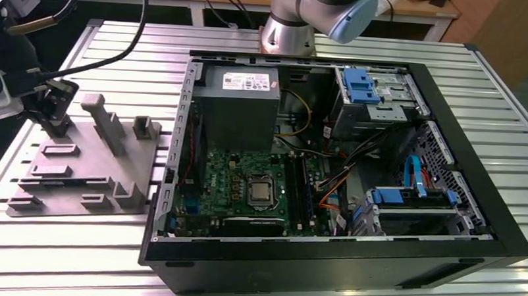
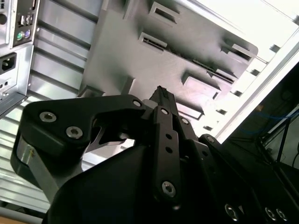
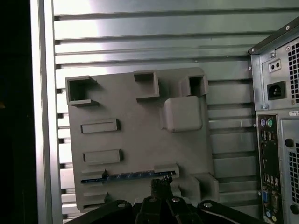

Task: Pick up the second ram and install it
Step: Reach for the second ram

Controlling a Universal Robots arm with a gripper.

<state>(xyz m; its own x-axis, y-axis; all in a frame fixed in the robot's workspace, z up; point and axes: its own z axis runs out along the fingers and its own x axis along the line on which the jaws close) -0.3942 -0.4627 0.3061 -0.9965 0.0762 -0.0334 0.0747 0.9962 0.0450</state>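
Black tool [image 3: 159,183] well above second ram [image 3: 126,177]

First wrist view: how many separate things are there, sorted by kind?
Grey moulded plastic holder plate: 1
Long, thin dark memory stick lying in that plate: 1
Black robot gripper: 1
Silver-backed computer case: 1
Ribbed aluminium table: 1
Total: 5
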